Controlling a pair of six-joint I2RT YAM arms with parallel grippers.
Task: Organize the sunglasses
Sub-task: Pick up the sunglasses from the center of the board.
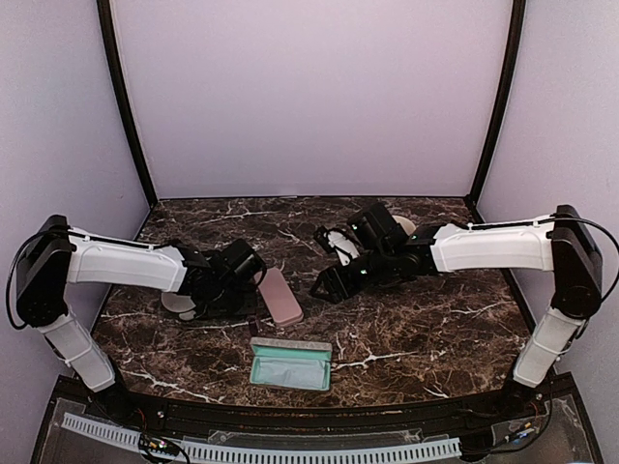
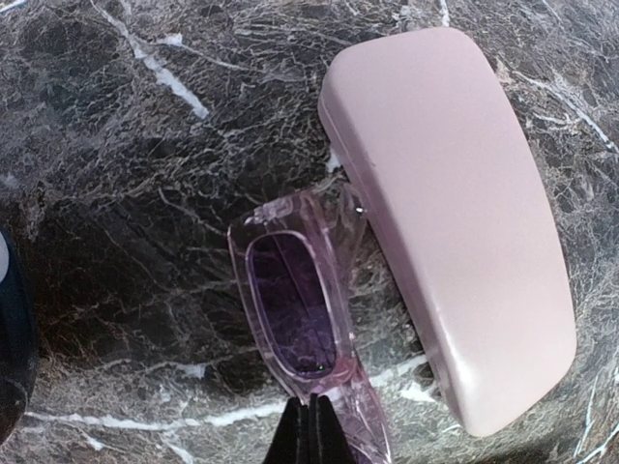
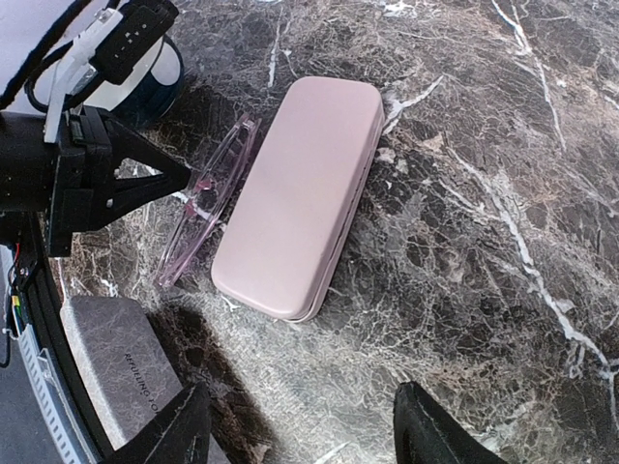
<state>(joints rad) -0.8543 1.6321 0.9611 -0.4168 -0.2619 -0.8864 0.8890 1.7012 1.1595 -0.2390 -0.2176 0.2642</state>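
On the dark marble table (image 1: 426, 333), the left arm reaches in from the left, and the left gripper (image 2: 309, 432) has its fingertips pinched together at the middle of the translucent pink sunglasses (image 2: 295, 309). The sunglasses stand on edge on the marble with one purple-tinted lens facing the left wrist camera. They lie alongside the left long side of the closed pink case (image 2: 455, 222), and the frame's far corner seems to touch the case near its seam. Nearer the arm bases, just in front of the pink case, an open case (image 1: 290, 365) with a teal lining lies flat, its grey lid turned toward the pink case. To the right, the right gripper (image 3: 305, 430) hovers above the table with its two fingers spread wide and nothing between them, pointed toward the pink case and well short of it.
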